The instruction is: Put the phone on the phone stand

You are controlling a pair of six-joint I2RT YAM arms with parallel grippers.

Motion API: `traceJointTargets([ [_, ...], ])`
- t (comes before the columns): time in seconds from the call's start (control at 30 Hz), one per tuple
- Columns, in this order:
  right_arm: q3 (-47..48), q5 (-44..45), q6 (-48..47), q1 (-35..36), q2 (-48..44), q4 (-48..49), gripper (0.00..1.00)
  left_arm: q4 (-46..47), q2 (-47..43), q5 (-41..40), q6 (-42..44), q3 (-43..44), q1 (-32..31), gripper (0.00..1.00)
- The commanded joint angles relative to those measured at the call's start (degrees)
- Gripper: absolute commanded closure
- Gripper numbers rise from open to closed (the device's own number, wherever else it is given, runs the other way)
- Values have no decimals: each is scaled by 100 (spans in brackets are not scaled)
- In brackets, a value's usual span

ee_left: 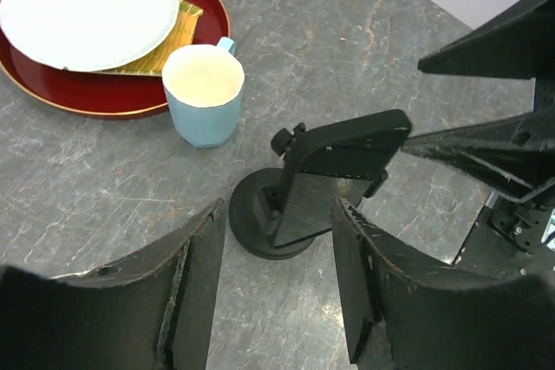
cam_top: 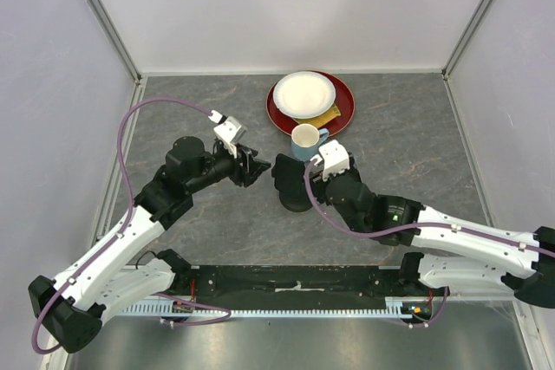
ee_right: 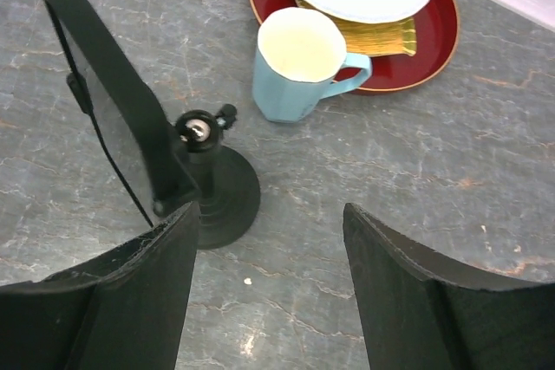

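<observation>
The phone point(ee_left: 342, 162), a thin black slab, leans tilted in the clamp of the phone stand point(ee_left: 251, 214), whose round base rests on the grey table. In the right wrist view the phone point(ee_right: 113, 101) shows edge-on at the left above the stand point(ee_right: 230, 197). From above, phone point(cam_top: 282, 171) and stand point(cam_top: 297, 201) sit between the two arms. My left gripper point(ee_left: 279, 210) is open just short of the stand, holding nothing. My right gripper point(ee_right: 270, 214) is open too, with bare table between its fingers, beside the stand. The right fingers point(ee_left: 486, 149) show close to the phone's far end.
A blue mug point(cam_top: 304, 138) stands just behind the stand, close to the right gripper. Behind it lies a red tray point(cam_top: 342, 110) with a white plate point(cam_top: 303, 93) and a yellow cloth point(ee_right: 381, 36). White walls close in the table on three sides.
</observation>
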Motion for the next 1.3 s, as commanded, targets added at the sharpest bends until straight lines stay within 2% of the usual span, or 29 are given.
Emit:
traceJointTargets([
  [0.0,-17,294,-53,-38,-409,-156,27,260,78,512,-52,221,13,40],
  [0.17,-297,179,17,-38,-936,2,25,242,140,889,-52,292,-13,36],
  [0.27,-727,1082,254,-38,-1164,283,17,286,79,890,-17,266,-66,37],
  [0.33,-1079,1845,1007,-178,-1156,319,9,339,43,829,-8,230,-84,38],
  [0.37,-1263,2180,1385,-466,-1147,40,4,339,17,829,-8,222,-101,39],
  [0.4,-1360,2123,2076,-712,-1139,-75,4,365,8,811,-8,204,-110,39],
  [0.43,-1457,1913,2266,-1002,-1147,-155,4,417,-18,776,-17,195,-145,39],
  [0.47,-1676,1163,2398,-1675,-1156,-121,4,444,-10,724,-35,178,-171,39],
  [0.53,-1853,412,2400,-2303,-1104,46,4,453,60,435,-61,178,-346,38],
  [0.57,-1958,-270,2304,-2767,-1060,247,4,410,165,294,-52,195,-434,37],
  [0.67,-2064,-1013,1934,-3279,-858,722,4,278,394,-50,18,300,-812,28],
  [0.77,-2135,-1314,1679,-3614,-621,1144,3,260,430,-375,62,283,-1164,19],
  [0.8,-2117,-1558,1670,-3720,-481,1171,3,260,413,-724,79,266,-1252,13],
  [0.93,-2370,-2192,1574,-4194,-225,1766,3,347,377,-1727,-34,125,-1735,11],
  [1.0,-2573,-2176,1617,-4283,-119,2146,3,374,421,-2183,-506,81,-1867,11],
  [1.2,-2785,-2228,1749,-4503,-127,2358,6,505,527,-2615,-1685,-182,-1938,10],
  [1.27,-2899,-2255,1766,-4494,-329,2419,6,698,500,-2696,-1757,-288,-1973,10],
])
